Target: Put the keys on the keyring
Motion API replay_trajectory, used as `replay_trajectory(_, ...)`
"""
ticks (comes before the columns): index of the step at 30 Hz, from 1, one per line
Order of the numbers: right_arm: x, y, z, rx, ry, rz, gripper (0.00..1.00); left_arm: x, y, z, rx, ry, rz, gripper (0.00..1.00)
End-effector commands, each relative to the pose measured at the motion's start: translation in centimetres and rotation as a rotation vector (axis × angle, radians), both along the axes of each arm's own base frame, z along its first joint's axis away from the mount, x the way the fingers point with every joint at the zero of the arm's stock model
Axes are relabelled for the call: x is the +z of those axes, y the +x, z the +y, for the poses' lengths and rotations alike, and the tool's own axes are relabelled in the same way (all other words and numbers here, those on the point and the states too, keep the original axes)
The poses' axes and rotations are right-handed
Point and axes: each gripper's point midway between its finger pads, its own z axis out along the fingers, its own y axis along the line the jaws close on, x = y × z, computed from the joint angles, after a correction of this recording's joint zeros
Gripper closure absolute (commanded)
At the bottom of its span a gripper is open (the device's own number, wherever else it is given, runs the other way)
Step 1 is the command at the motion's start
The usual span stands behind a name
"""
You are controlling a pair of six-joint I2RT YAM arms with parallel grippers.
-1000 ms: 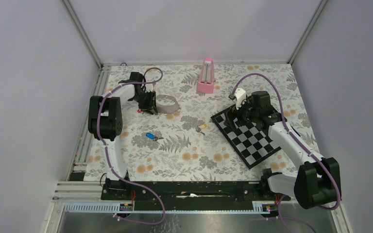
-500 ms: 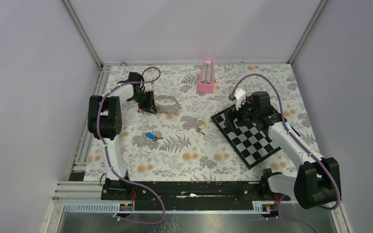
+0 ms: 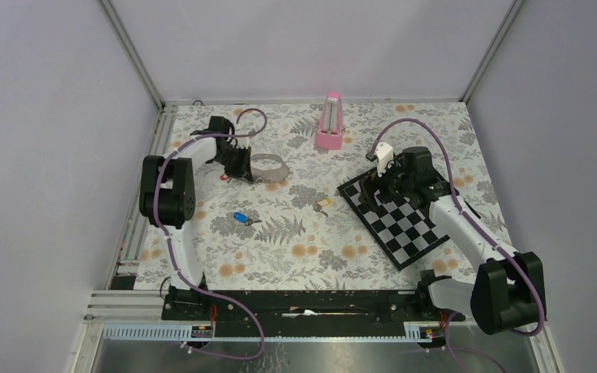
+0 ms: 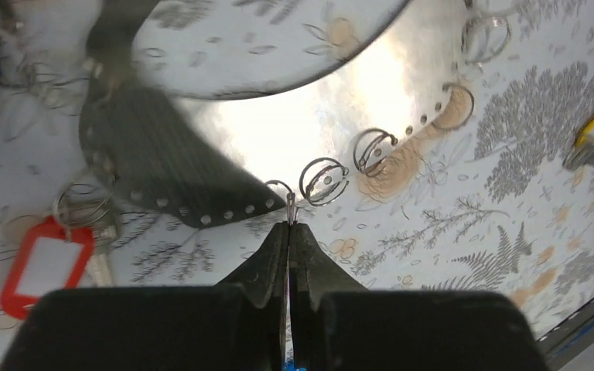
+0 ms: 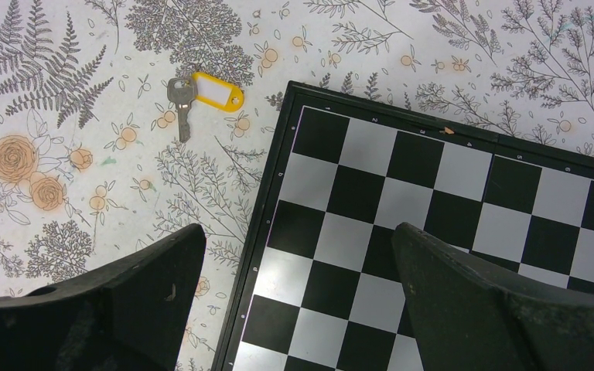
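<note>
The keyring is a grey-black strap loop (image 3: 269, 165) with several small silver rings (image 4: 323, 179) along its edge (image 4: 155, 162) and a red tag (image 4: 42, 263). My left gripper (image 3: 237, 163) is at the loop's left end, shut on one silver ring (image 4: 290, 207), with its jaws closed (image 4: 289, 226). The yellow key (image 3: 322, 203) lies on the cloth between the arms, also in the right wrist view (image 5: 215, 93). The blue key (image 3: 240, 217) lies nearer, to the left. My right gripper (image 3: 378, 186) is open and empty (image 5: 298, 232) over the chessboard's left edge.
A black and white chessboard (image 3: 406, 224) lies at the right, under my right gripper (image 5: 433, 201). A pink metronome-like block (image 3: 329, 122) stands at the back middle. Grey walls close in the flowered cloth on three sides.
My left gripper has shifted slightly and closed on the ring, and the strap loop has hardly moved. The right arm and both keys have not moved.
</note>
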Motion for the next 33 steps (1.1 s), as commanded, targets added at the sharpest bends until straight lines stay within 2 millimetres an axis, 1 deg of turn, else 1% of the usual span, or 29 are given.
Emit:
replay_trajectory(1, 0.7, 0.2, 0.2, 0.017, 0.008, -0.033, 0.01, 2.4, -2.2, -3.3, -0.265, 0.077, -0.145, 1.0)
replay_trajectory(6, 0.7, 0.1, 0.3, 0.021, 0.014, -0.034, 0.01, 1.8, -5.2, -6.9, -0.454, 0.108, -0.173, 1.0)
replay_trajectory(10, 0.8, 0.1, 0.3, 0.021, 0.016, -0.039, 0.01, 1.6, -6.6, -8.7, -0.545, 0.105, -0.196, 1.0)
replay_trajectory(14, 0.8, 0.0, 0.3, 0.023, 0.016, -0.04, 0.01, 0.8, -6.7, -8.7, -0.562, 0.148, -0.206, 1.0)
replay_trajectory(17, 0.8, 0.0, 0.2, 0.025, 0.013, -0.044, 0.01, 0.8, -6.7, -8.5, -0.556, 0.159, -0.206, 0.99)
replay_trajectory(21, 0.6, -0.1, 0.2, 0.027, 0.008, -0.046, 0.01, 1.6, -6.9, -8.7, -0.556, 0.142, -0.227, 0.89)
replay_trajectory(25, 0.5, -0.1, 0.1, 0.028, 0.003, -0.049, 0.01, 2.1, -7.2, -8.7, -0.567, 0.131, -0.26, 0.75)
replay_trajectory(27, 0.5, -0.1, 0.1, 0.03, 0.002, -0.05, 0.01, 2.2, -7.3, -8.8, -0.571, 0.122, -0.27, 0.7)
replay_trajectory(33, 0.3, -0.1, 0.1, 0.032, -0.003, -0.05, 0.01, 2.3, -6.9, -9.4, -0.563, 0.093, -0.283, 0.68)
